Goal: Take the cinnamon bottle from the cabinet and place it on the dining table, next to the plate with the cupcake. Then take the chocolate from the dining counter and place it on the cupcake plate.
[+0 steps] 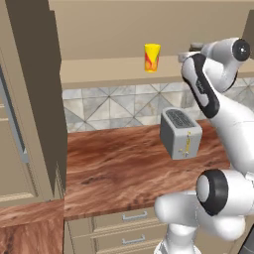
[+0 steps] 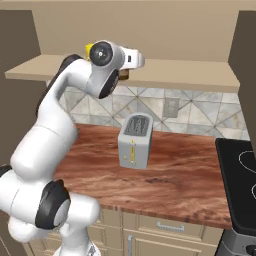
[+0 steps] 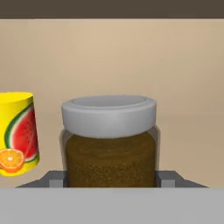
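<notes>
Cinnamon bottle [image 3: 109,144] sits upright on the cabinet [image 1: 99,69] shelf, right between our hand's [image 3: 112,177] fingers, which appear closed against its sides. We should lift straight up, keeping it level and clear of the yellow cup [image 3: 16,131] beside it.

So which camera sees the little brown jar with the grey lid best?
The hand view: the small dark-brown jar with its pale grey screw lid sits close up, between the gripper fingers. The right base view shows a brown sliver beside the hand; the left base view shows little of it.
</notes>
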### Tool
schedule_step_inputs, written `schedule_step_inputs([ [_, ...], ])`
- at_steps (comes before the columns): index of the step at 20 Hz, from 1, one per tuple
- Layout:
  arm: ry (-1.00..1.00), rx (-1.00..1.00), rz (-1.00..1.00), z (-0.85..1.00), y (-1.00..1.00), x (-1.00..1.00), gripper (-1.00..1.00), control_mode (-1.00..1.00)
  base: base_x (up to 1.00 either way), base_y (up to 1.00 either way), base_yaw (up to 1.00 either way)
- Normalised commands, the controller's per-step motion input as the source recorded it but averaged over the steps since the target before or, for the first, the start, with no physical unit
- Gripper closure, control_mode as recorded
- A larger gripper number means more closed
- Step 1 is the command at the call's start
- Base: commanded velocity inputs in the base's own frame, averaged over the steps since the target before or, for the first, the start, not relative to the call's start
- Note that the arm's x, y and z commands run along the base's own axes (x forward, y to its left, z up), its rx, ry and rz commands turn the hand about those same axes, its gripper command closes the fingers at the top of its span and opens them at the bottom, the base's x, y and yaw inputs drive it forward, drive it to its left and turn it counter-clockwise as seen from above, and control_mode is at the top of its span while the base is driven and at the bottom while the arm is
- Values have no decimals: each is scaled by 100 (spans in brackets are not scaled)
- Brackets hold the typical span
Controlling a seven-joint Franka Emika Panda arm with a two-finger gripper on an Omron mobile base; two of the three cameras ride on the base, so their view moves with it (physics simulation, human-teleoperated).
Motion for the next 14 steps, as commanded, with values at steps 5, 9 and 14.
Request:
schedule_step_inputs([
  [5, -7, 0, 14, 2, 16, -100, 100, -100, 0, 0, 0],
  [9, -6, 0, 11, 0, 6, -99, 100, -100, 0, 0, 0],
  [14, -5, 0, 1, 0, 0, -93, 100, -100, 0, 0, 0],
])
